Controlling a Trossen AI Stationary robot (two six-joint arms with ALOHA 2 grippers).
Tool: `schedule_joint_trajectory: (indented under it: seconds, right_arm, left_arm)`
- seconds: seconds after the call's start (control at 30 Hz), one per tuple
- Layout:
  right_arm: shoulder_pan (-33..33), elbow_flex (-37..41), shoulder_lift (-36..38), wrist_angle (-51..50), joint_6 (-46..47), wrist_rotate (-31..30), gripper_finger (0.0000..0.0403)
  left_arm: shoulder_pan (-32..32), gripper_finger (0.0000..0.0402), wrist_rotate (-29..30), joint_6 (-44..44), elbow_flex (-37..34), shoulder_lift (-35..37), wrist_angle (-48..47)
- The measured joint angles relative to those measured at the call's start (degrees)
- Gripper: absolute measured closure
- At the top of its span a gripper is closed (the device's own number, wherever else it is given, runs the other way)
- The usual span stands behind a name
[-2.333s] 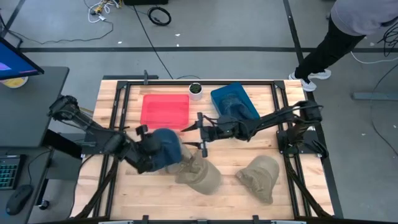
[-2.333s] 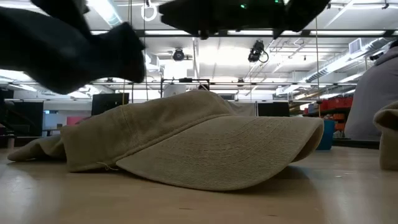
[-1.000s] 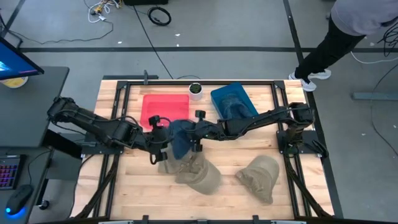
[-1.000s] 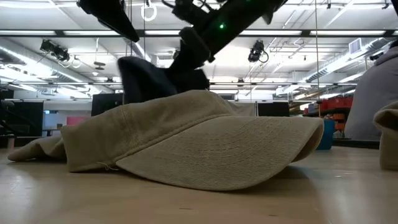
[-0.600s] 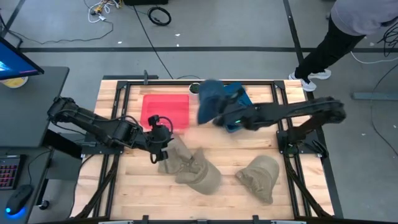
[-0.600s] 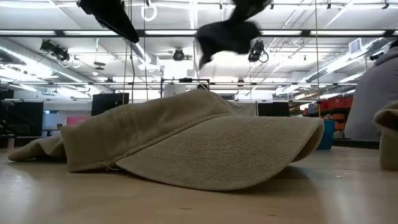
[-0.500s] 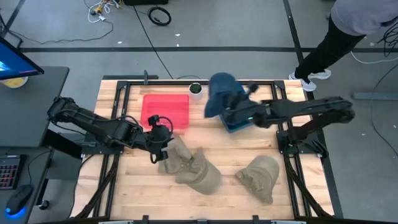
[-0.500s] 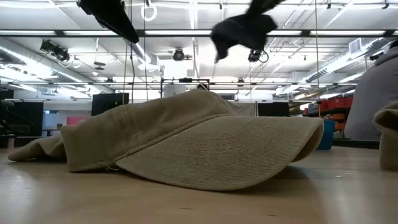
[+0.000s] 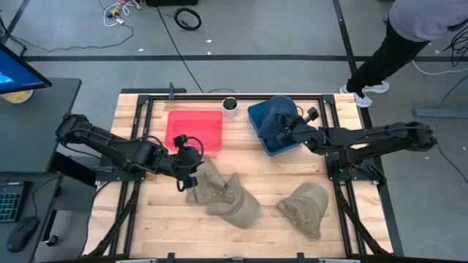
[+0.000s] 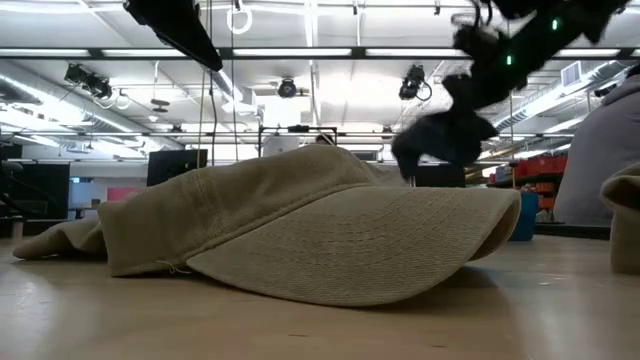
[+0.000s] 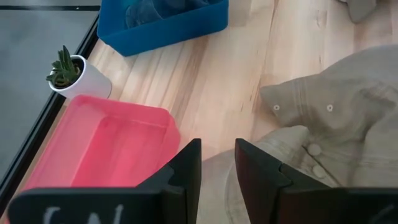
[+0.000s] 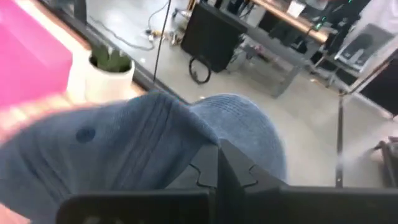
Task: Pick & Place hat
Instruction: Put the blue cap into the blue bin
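From above, you see the right gripper holding the blue hat over the blue bin, with the red tray and a small potted plant nearby. The low view hides the red tray and most of the blue bin behind a tan hat. In your left wrist view, the left gripper hovers with fingers slightly spread, empty, above tan fabric. In your right wrist view, the fingers pinch blue cloth.

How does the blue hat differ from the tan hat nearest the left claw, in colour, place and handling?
The blue hat is denim-blue; the tan hat is khaki. The blue hat hangs over the blue bin, while the tan hat lies on the wooden table. The right claw grips the blue hat; the left claw sits at the tan hat's edge, holding nothing. Both are soft caps.
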State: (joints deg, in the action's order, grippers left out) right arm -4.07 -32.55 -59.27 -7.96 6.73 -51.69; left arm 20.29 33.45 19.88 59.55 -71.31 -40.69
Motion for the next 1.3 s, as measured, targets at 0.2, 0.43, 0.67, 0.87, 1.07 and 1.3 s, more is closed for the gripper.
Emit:
schedule_joint_trajectory:
  seconds: [0.2,0.43,0.67,0.87,1.07,1.3]
  right_arm:
    - [-5.60,7.76,0.00,7.95,-3.20,4.83,0.0403]
    - [-10.91,11.16,0.00,9.31,-2.47,23.41,0.0396]
    - [-12.76,13.24,0.00,7.87,-2.58,25.25,0.0391]
    - [-12.86,13.06,-0.03,7.57,-2.93,25.21,0.0358]
    - [-12.86,10.02,-0.04,5.17,-2.64,25.21,0.0288]
    - [-10.95,-3.06,-0.02,-6.49,-2.68,25.78,0.0227]
  left_arm:
    - [0.00,0.0301,0.00,-0.11,0.00,0.00,0.10]
    - [0.00,0.0301,0.00,0.08,0.00,0.00,0.15]
    - [0.00,0.0301,0.00,0.08,0.00,0.00,0.18]
    - [0.00,0.0301,0.00,0.10,0.00,0.00,0.20]
    - [0.00,0.0301,0.00,0.52,0.00,0.00,0.21]
    - [0.00,0.0301,0.00,0.48,0.00,0.00,0.20]
